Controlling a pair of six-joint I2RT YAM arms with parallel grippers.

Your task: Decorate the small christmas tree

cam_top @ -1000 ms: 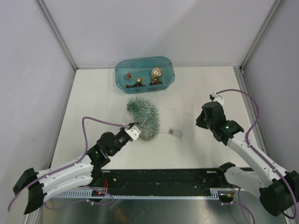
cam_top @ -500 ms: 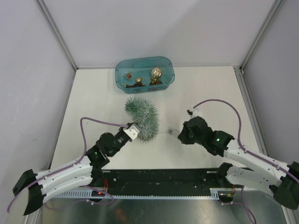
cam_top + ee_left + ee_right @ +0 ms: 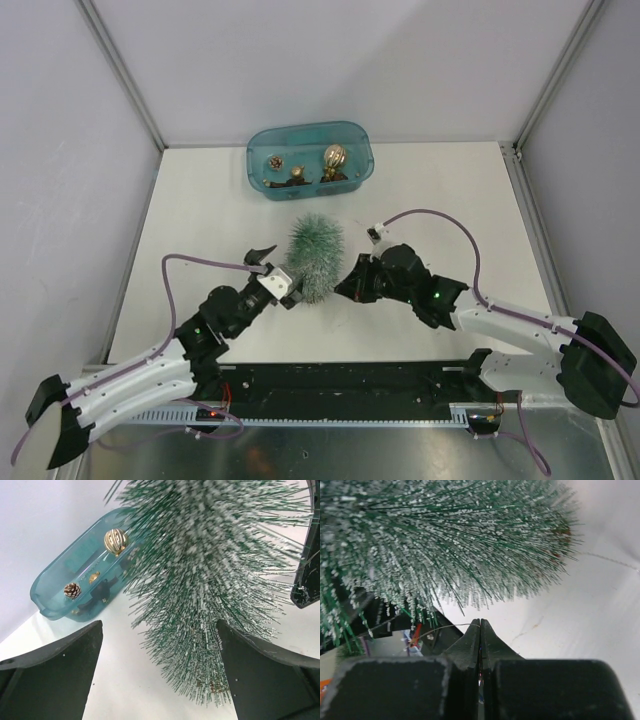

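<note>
Green small christmas tree [image 3: 200, 580] sits just in front of left gripper [image 3: 160, 625], near right gripper [image 3: 480, 622].

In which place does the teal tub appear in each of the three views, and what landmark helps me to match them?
Top external: the tub is at the upper centre, just beyond the tree.
Left wrist: the tub is at the upper left, behind the tree.
Right wrist: the tub is not in it.
Shared landmark: the tree, which fills the top of the right wrist view.
</note>
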